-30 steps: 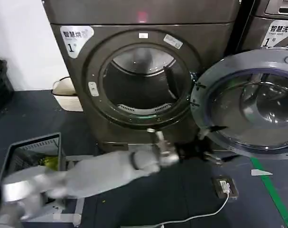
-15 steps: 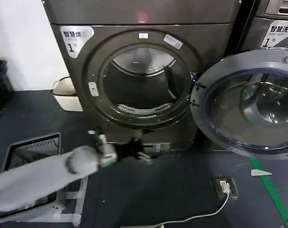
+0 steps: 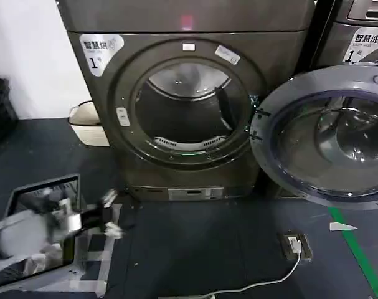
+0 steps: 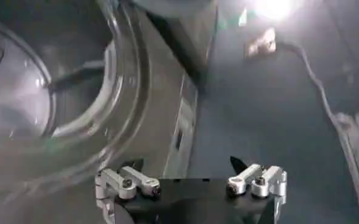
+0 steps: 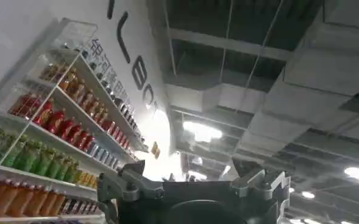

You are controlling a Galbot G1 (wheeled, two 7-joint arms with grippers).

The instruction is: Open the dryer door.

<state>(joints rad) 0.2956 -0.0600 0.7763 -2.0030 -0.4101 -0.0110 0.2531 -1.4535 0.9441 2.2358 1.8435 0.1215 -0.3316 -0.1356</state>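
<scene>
We see the dryer (image 3: 182, 99) standing at the far side of the dark floor (image 3: 207, 249), its white sticker (image 3: 100, 50) marked 1 up at the left corner and a pink light (image 3: 187, 22) glowing on the top panel; its round opening is bare, the steel drum (image 3: 185, 103) plain to see inside. The dryer door (image 3: 329, 137) is swung wide open to the right, hinged at the right edge of the opening, its grey inner rim facing us and its dark glass in front of the neighbouring machine (image 3: 357, 31). Low on the left we have the left gripper (image 3: 111, 219), near the floor and well apart from the door, holding nothing; its jaws stand apart. From the left wrist we look past that gripper (image 4: 191, 176) with its two fingertips spread, toward the dryer's front (image 4: 75, 97) and the floor with a white cable (image 4: 316, 79) running across it. Just left of the gripper sits a grey bin (image 3: 39, 205) on the floor; a cream basket (image 3: 86, 123) rests against the wall, left of the dryer; a small box (image 3: 296, 245) with the cable lies on the floor near right, beside a green tape line (image 3: 357, 249). The right gripper (image 5: 194, 182) points up at the ceiling (image 5: 258, 67), drink shelves (image 5: 51, 128) beside it; its jaws stand apart, gripping nothing.
</scene>
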